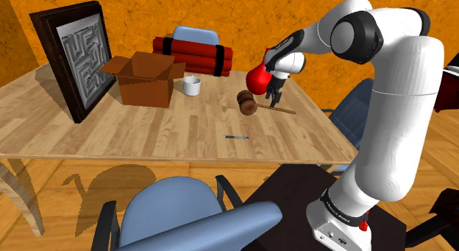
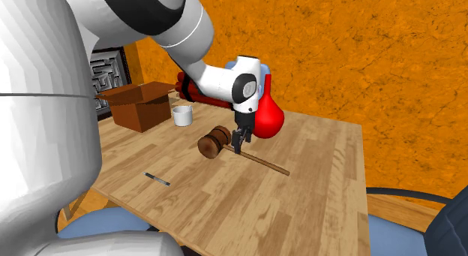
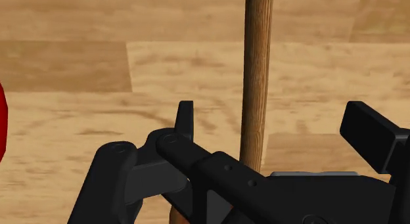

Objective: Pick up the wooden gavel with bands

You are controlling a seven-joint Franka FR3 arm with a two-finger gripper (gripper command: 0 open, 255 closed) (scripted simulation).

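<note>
The gavel lies flat on the wooden table [image 1: 110, 132], a dark brown banded head [image 1: 246, 102] [image 2: 212, 142] with a thin handle [image 1: 285, 110] [image 2: 266, 164] [image 3: 256, 71]. My black gripper [image 1: 274, 99] [image 2: 238, 146] [image 3: 279, 127] is lowered over the handle just beside the head. It is open: the two fingers [image 3: 186, 119] stand apart on either side of the handle and neither touches it. The head is hidden behind the hand in the wrist view.
A red rounded object [image 1: 257, 80] [image 2: 268, 119] sits close behind the gripper. Further along the table are a white cup [image 1: 192, 85], an open cardboard box [image 1: 147, 79], a red banded bundle [image 1: 193, 57], a framed maze [image 1: 77, 58] and a small pen [image 1: 236, 138]. A blue chair [image 1: 176, 213] stands at the near edge.
</note>
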